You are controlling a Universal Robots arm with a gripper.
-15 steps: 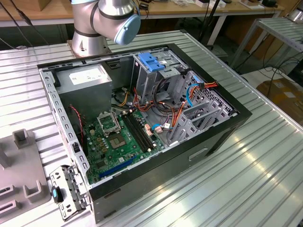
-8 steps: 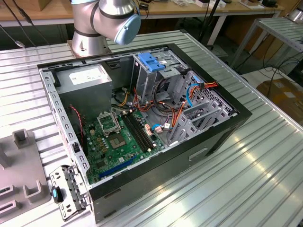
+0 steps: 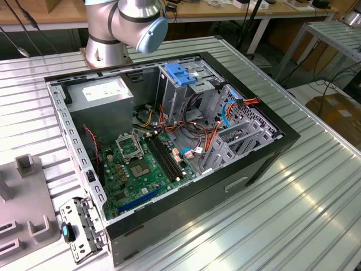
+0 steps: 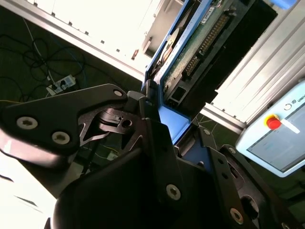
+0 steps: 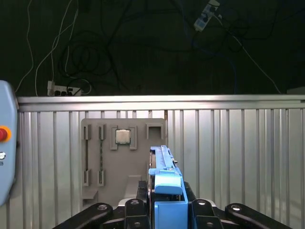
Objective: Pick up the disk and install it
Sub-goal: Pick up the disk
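We find the flat silver-grey hard disk with blue plastic side rails (image 5: 164, 174) held on edge over the ribbed metal table (image 5: 238, 152). It is pinched at one end by the black gripper (image 5: 166, 202), and its green circuit board faces the second wrist view. With so little of the disk gripped, we judge it could tilt or slip. A skewed disk might jam at the metal drive cage with the blue plastic top (image 3: 180, 79) or snag the coloured cables (image 3: 217, 127) inside the open black computer case (image 3: 254, 169).

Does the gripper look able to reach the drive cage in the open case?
Probably yes: the case is open, nothing covers the drive cage, though cables run beside it. The gripper holds the disk.
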